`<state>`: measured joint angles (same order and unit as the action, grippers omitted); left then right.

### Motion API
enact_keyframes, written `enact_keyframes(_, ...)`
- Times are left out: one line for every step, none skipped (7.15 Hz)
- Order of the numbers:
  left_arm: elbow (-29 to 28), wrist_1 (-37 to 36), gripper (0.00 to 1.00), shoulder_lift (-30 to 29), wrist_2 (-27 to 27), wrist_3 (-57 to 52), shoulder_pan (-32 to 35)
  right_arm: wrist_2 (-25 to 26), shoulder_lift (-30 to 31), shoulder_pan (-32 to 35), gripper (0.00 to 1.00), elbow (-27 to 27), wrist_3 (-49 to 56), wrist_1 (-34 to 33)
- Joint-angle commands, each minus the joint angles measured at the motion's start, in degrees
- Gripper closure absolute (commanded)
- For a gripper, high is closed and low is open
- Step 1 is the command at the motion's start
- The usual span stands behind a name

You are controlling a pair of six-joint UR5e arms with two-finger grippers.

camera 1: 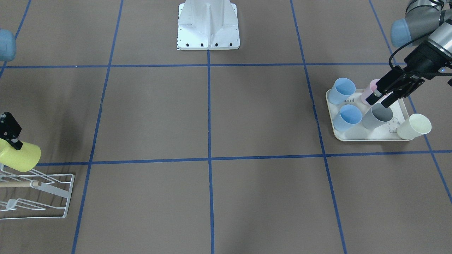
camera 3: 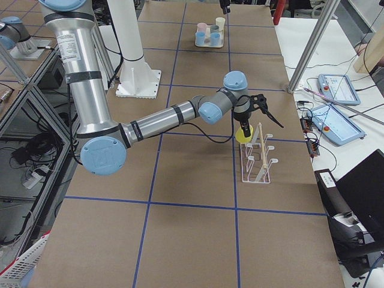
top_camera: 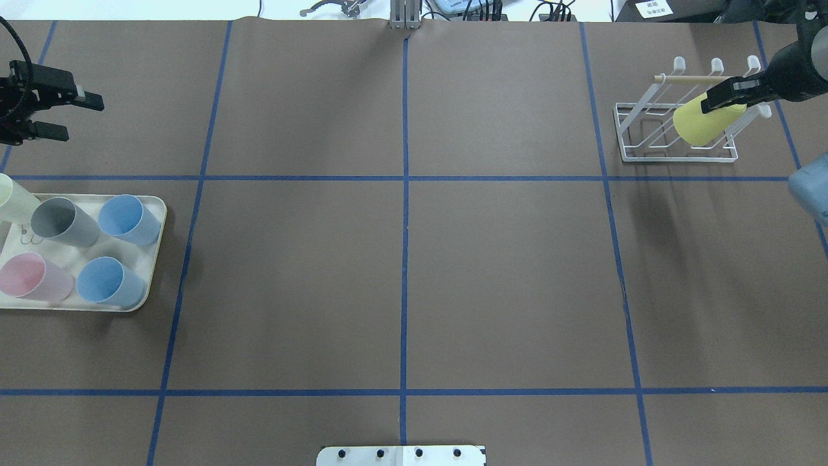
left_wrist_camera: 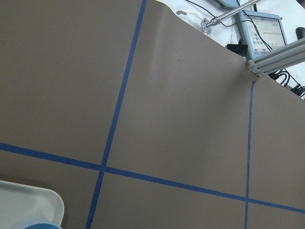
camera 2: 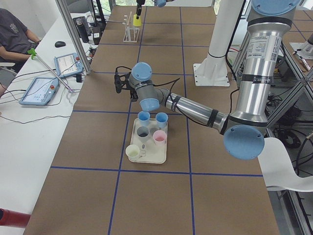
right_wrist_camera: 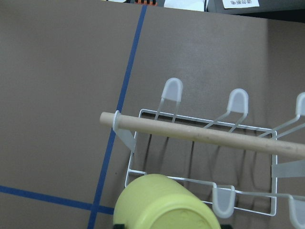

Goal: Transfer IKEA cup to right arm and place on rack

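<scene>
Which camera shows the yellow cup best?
The overhead exterior view: the whole yellow cup shows tilted over the rack, held by the right gripper. Front-facing cuts it at the edge; the right wrist view sees only part; the side views show it small; the left wrist view misses it.

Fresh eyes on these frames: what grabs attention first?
The bright yellow cup stands out first, held tilted by the right gripper over the white wire rack at the overhead view's far right. Next comes the cream tray on the far left, carrying five cups. The left gripper hangs open and empty beyond it.
</scene>
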<state>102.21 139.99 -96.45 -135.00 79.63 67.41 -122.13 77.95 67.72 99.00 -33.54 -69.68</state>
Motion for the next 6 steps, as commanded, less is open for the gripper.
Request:
enact_keyframes(0.0, 0.02, 0.0, 0.03, 0.0, 0.0, 0.0, 0.14, -0.86, -0.48, 0.72, -1.61, 0.06, 0.07)
enact_keyframes(0.0, 0.02, 0.0, 0.03, 0.0, 0.0, 0.0, 0.23, -0.87, -1.18, 0.5, -1.7, 0.06, 0.07)
enact_keyframes(0.0, 0.02, 0.0, 0.21, 0.0, 0.0, 0.0, 0.14, -0.95, -1.45, 0.31, -2.4, 0.23, 0.24)
enact_keyframes(-0.17, -0.07, 0.0, 0.82, 0.17, -0.52, 0.0, 0.23, -0.95, -1.89, 0.17, -2.4, 0.23, 0.33)
enact_keyframes(-0.78, -0.33, 0.0, 1.52, 0.26, -4.88, -0.09, 0.23, -0.95, -1.89, 0.09, -2.4, 0.23, 0.42)
enact_keyframes(-0.96, -1.2, 0.0, 4.57, 1.22, -12.49, 0.52, 0.14, -1.04, -1.89, 0.02, -2.4, 0.23, 0.42)
